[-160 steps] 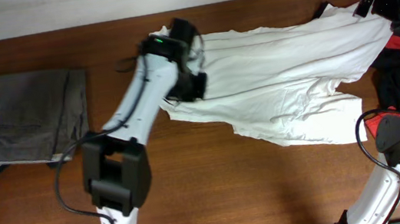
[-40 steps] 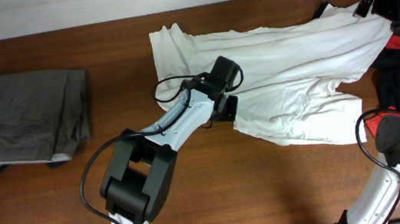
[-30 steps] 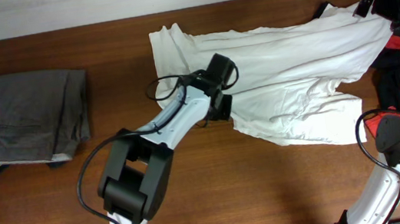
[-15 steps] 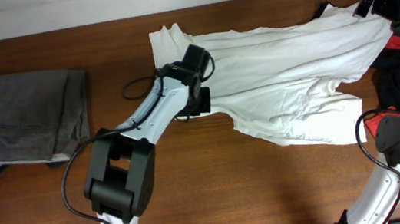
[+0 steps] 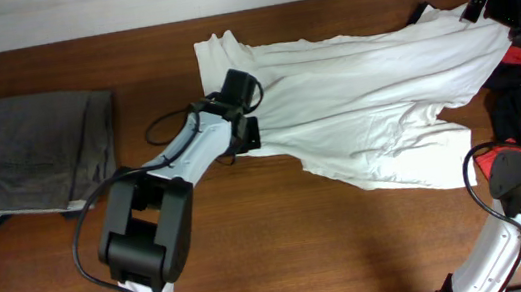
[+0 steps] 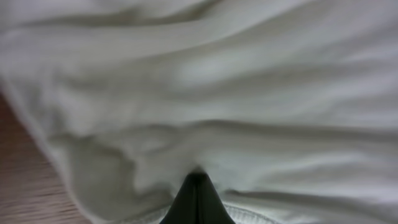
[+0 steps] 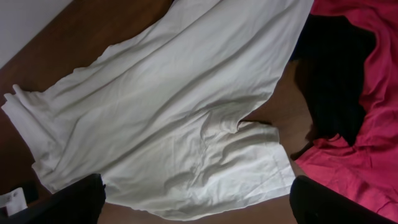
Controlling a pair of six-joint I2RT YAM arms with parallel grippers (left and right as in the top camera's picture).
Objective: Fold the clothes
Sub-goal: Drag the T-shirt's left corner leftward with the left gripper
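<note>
white t-shirt [image 5: 366, 102] beneath outstretched left arm [image 5: 195, 149], fingers [image 6: 196, 196] pressed together.

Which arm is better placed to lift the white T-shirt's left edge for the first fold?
Left, probably. The left gripper is shut and low on the T-shirt near that edge; the right gripper hangs open, high above the shirt's far right end.
</note>
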